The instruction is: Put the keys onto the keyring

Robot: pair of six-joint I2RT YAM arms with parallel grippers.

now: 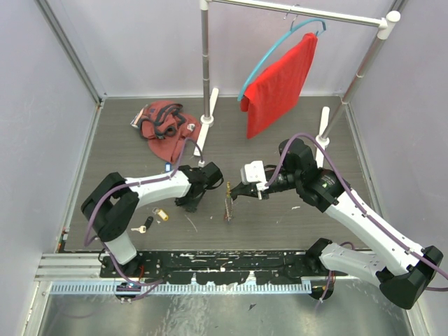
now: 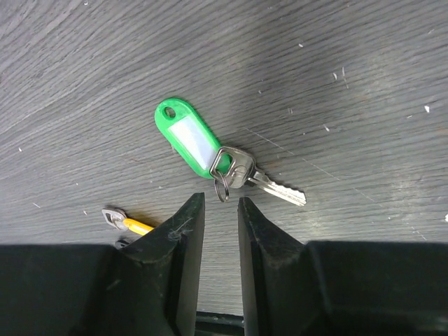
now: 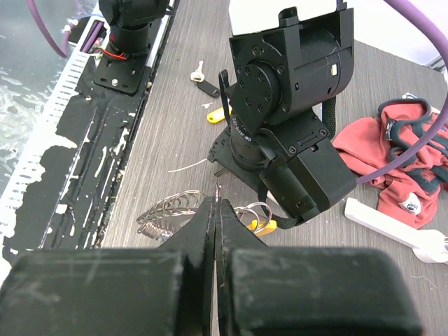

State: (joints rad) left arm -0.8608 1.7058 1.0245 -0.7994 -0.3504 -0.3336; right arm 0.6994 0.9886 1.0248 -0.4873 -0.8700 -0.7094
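Note:
My right gripper [image 1: 236, 190] [image 3: 217, 198] is shut on the keyring, a bunch of silver rings [image 3: 170, 209] with a yellow tag [image 3: 266, 224], which hangs above the table [image 1: 227, 204]. My left gripper [image 2: 220, 204] is open and points down at the table [image 1: 190, 203]. Just ahead of its fingertips lies a silver key [image 2: 269, 183] on a small ring with a green tag [image 2: 185, 138]. A yellow-headed key [image 1: 161, 215] [image 2: 134, 225] [image 3: 218, 114] and a black-headed key [image 1: 144, 226] [image 3: 207, 88] lie to the left of my left gripper.
A red cloth with a dark strap [image 1: 164, 126] lies at the back left. A clothes rack [image 1: 205, 63] holds a red shirt [image 1: 280, 84] on a blue hanger. Its white feet [image 1: 208, 112] [image 1: 323, 126] rest on the table. A black rail [image 1: 210, 266] runs along the near edge.

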